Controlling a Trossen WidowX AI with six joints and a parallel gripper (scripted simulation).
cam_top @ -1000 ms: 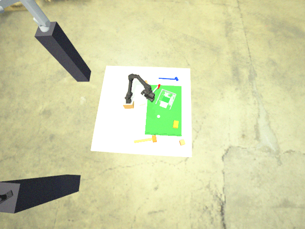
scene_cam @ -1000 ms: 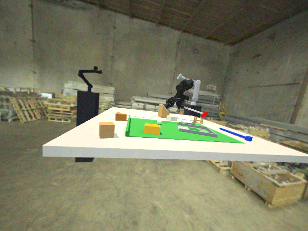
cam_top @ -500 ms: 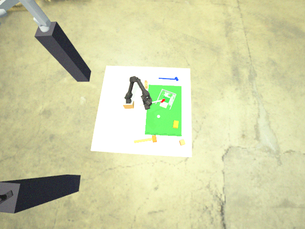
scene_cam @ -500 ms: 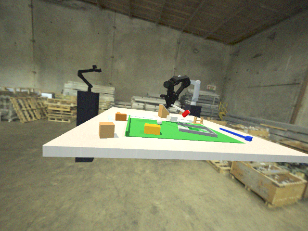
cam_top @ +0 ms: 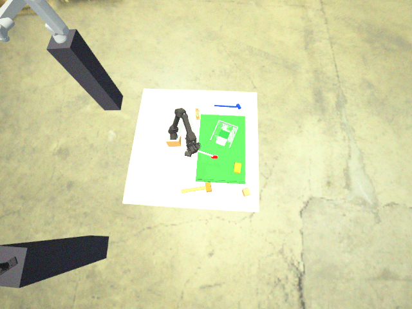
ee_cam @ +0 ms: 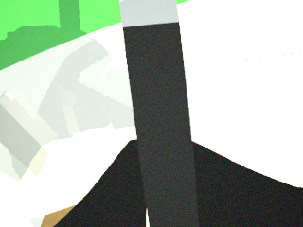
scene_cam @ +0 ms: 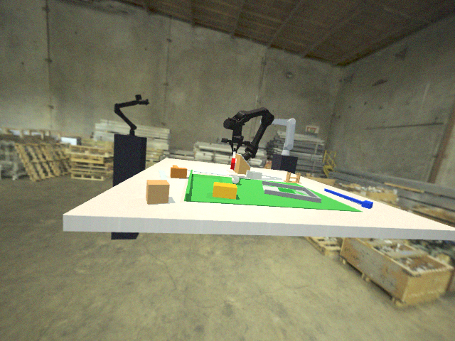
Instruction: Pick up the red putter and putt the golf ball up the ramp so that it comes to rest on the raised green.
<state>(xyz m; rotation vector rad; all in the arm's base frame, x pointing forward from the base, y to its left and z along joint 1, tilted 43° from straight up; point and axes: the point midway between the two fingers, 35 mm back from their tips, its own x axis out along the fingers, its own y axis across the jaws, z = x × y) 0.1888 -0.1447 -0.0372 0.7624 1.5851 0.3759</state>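
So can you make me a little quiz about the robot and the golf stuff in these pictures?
1. True or false: the gripper is shut on the red putter.
2. Which colour is the other putter, lying on the white table beside the green mat? A) blue B) pink C) black
3. Fill the gap: the yellow block sits on the green ____.

Key: 1 true; 2 A; 3 mat.
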